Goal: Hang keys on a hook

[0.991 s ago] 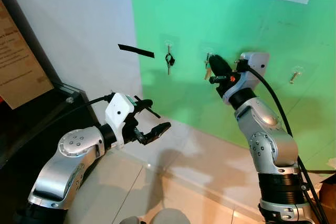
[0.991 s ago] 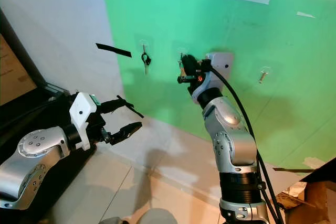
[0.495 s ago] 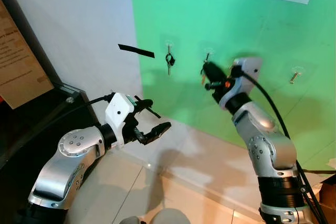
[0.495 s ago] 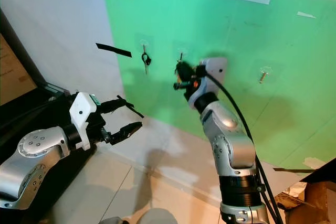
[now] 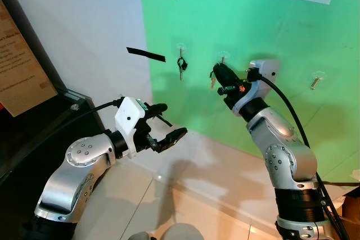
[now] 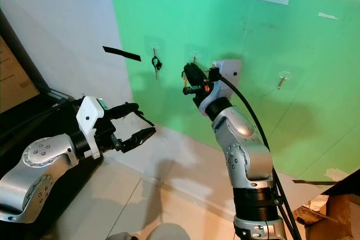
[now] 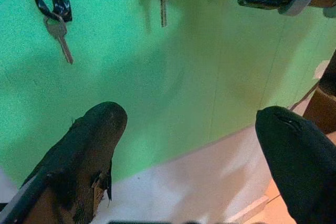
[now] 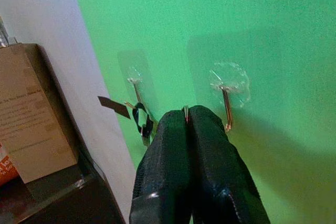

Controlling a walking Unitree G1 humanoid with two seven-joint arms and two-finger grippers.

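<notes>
My right gripper (image 5: 216,71) is raised against the green wall sheet, just below and left of the middle clear hook (image 5: 223,57). It is shut on a key ring, and a brass key (image 5: 212,83) dangles beneath its fingertips. In the right wrist view the shut fingers (image 8: 207,135) pinch a sliver of metal, with the hook's wire (image 8: 227,109) close beside them. The left hook holds a key with a black tag (image 5: 181,64). My left gripper (image 5: 169,122) hovers open lower left, nothing between its fingers.
A third hook (image 5: 316,79) sits farther right on the green sheet. Black tape strips (image 5: 145,54) mark the wall. A dark cabinet (image 5: 34,127) with a cardboard box (image 5: 17,66) stands at left. A cardboard box (image 5: 351,203) lies on the tiled floor at right.
My right gripper has shifted left with the key, the middle hook still in view above it. My left gripper has edged slightly right and stayed open.
</notes>
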